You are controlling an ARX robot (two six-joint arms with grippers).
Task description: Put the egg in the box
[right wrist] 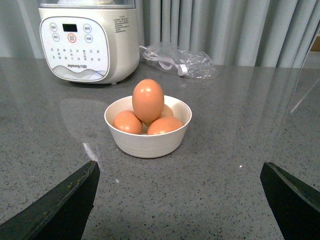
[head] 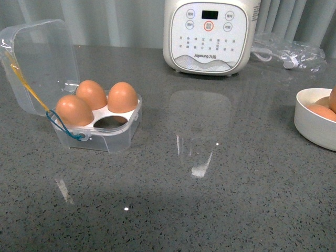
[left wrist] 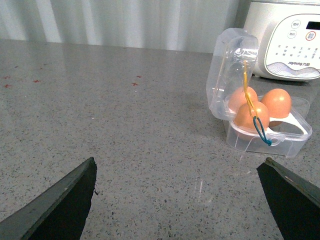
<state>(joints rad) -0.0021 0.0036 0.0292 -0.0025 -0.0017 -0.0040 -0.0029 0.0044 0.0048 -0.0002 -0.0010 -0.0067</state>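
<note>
The right claw (right wrist: 180,167) and left claw (left wrist: 179,170) are held wide open, empty. The egg (right wrist: 148,100) is perched atop others in the bowl (right wrist: 147,146) at the worktop's (head: 236,199) right edge, well apart from the box (head: 113,142); pinched off-centre, it could be tipped out or cracked.
</note>
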